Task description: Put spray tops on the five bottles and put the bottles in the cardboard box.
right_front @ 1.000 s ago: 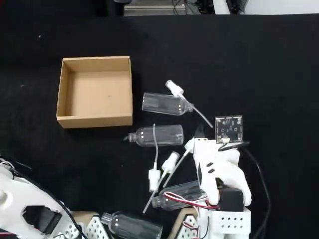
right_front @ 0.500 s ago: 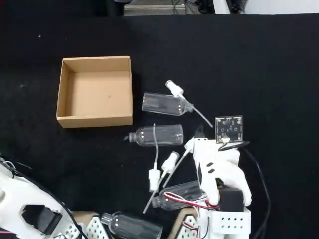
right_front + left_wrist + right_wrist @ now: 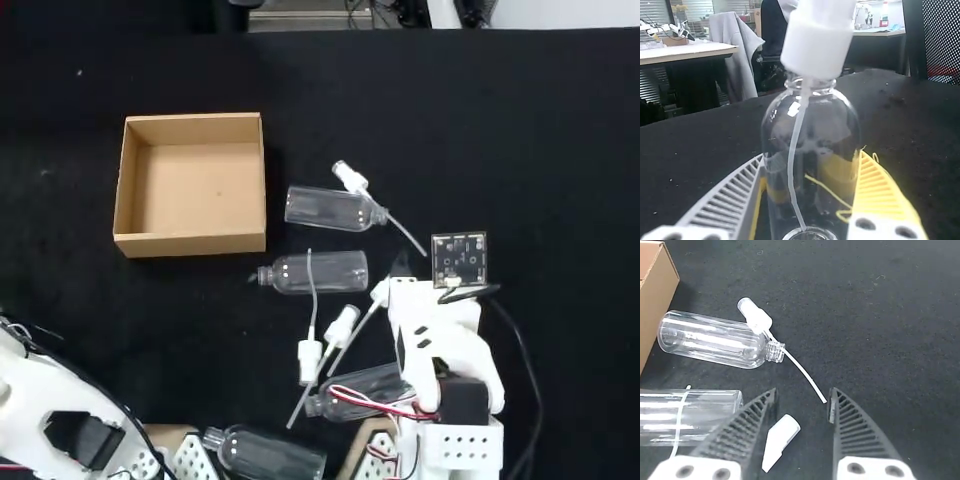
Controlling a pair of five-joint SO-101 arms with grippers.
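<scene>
Black-fingered right gripper (image 3: 803, 392), jaws parted, hovers low over the table (image 3: 520, 130). Left gripper (image 3: 812, 155) clamps a bottle (image 3: 810, 120) wearing a spray top (image 3: 817, 35). Overhead count: four bottles, four loose spray tops, one cardboard box (image 3: 190, 185) ahead-left of the right gripper.

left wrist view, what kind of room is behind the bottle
Likely an office or lab: a desk, a draped grey garment and window blinds stand beyond the black table.
</scene>
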